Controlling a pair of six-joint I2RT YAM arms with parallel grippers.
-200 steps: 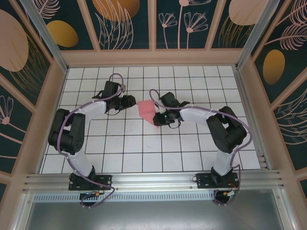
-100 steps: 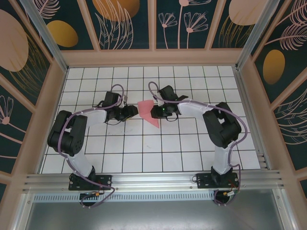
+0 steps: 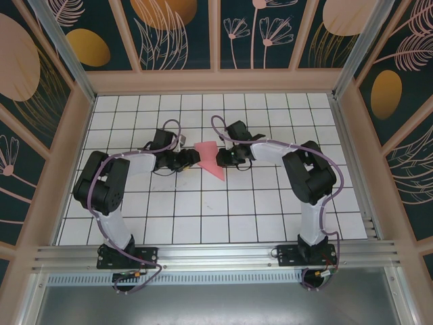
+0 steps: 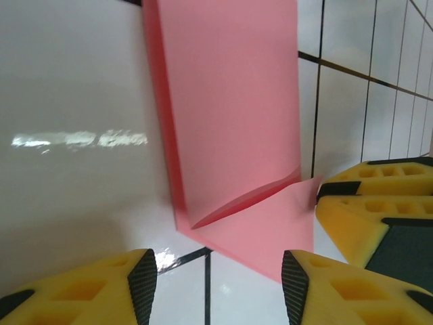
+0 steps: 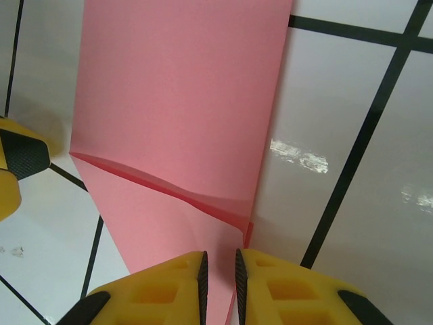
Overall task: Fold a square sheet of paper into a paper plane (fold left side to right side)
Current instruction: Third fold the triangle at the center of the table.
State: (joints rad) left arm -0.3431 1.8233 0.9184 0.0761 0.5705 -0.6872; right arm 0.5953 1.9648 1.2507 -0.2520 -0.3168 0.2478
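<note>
The right hand (image 5: 220,274) is over the folded paper (image 5: 176,101), left hand (image 4: 218,286) open beside.

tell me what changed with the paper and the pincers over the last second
The left pincer slid right and nearer, up to the left edge of the paper, jaws open. The right pincer shifted slightly left and away, a little open over the paper's right side. The paper kept about the same pointed shape. It stayed at about the same spot on the table.

White black-gridded tabletop (image 3: 203,217); dark teal floral wall panels (image 3: 169,34); pale wooden frame (image 3: 216,81); near-edge aluminium rail (image 3: 216,254)
</note>
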